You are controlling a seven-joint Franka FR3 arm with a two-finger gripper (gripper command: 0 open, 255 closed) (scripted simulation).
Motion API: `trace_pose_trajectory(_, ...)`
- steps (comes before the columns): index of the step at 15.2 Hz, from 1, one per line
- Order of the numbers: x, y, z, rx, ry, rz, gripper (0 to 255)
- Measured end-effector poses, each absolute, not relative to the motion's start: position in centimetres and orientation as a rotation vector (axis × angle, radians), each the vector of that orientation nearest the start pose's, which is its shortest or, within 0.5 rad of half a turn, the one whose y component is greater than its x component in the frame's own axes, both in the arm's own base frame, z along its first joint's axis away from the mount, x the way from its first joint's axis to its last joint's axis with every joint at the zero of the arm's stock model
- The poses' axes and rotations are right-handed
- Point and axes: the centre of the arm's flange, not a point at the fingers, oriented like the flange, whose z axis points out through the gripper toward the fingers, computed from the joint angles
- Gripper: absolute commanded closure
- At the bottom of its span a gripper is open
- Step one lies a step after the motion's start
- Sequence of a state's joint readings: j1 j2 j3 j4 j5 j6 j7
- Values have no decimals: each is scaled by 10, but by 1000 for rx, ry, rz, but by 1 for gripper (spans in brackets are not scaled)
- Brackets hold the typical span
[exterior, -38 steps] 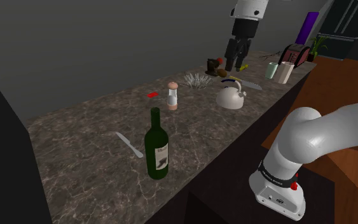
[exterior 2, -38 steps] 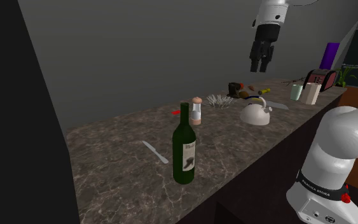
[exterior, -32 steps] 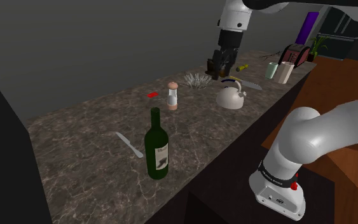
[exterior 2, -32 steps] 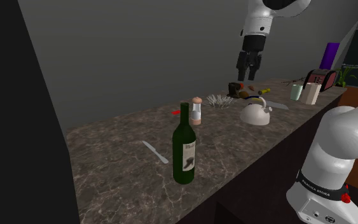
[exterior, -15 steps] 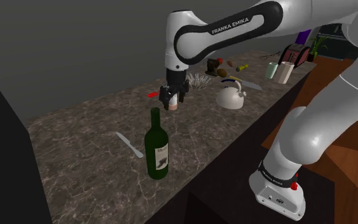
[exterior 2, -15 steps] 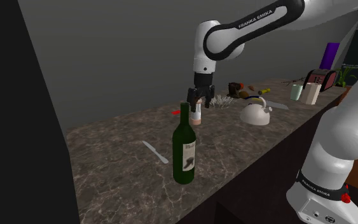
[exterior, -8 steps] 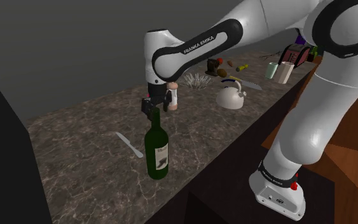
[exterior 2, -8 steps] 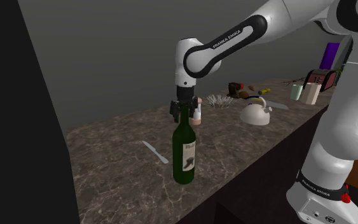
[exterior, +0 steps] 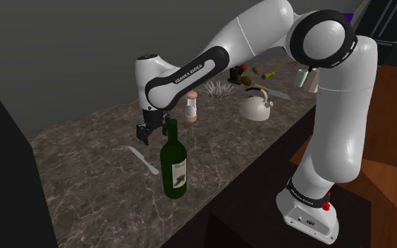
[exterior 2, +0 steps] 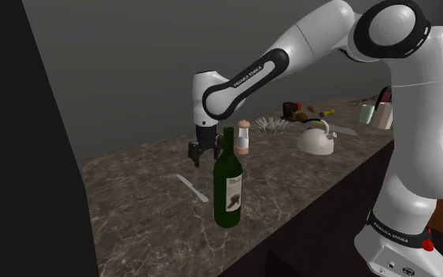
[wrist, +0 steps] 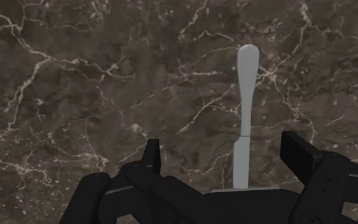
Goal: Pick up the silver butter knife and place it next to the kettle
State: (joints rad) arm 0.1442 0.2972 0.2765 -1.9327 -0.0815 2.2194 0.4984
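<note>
A pale silver butter knife (exterior: 143, 160) (exterior 2: 192, 188) (wrist: 243, 121) lies flat on the dark marbled counter (exterior: 84, 162), beside a green wine bottle (exterior: 173, 160) (exterior 2: 228, 182). My black gripper (exterior: 144, 134) (exterior 2: 198, 152) (wrist: 225, 167) hangs open a little above the counter, just over the knife's far end. In the wrist view the knife runs between the two fingers, nearer one of them, untouched. The white kettle (exterior: 257, 106) (exterior 2: 317, 137) stands farther along the counter toward the shoulder view's right.
A salt shaker (exterior: 191, 106) stands behind the bottle. Past the kettle lie a long knife (exterior: 269, 91), a whisk-like bundle (exterior: 218, 88), small items, cups (exterior: 314, 79) and a toaster (exterior 2: 397, 97). The counter's front edge drops off near the stand (exterior: 309, 204).
The arm has swung from above the kettle leftward across the counter and come down past the shaker and bottle neck, ending low over the knife. Fingers stayed open.
</note>
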Motion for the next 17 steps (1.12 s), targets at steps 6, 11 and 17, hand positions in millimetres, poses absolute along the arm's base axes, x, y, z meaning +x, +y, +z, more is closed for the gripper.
trace_pose_trajectory(6,611,281,290,-3143,74,8,0)
trace_pose_trajectory(11,623,291,260,-3148,77,8,0)
trace_pose_trajectory(17,624,292,236,-3148,77,7,0)
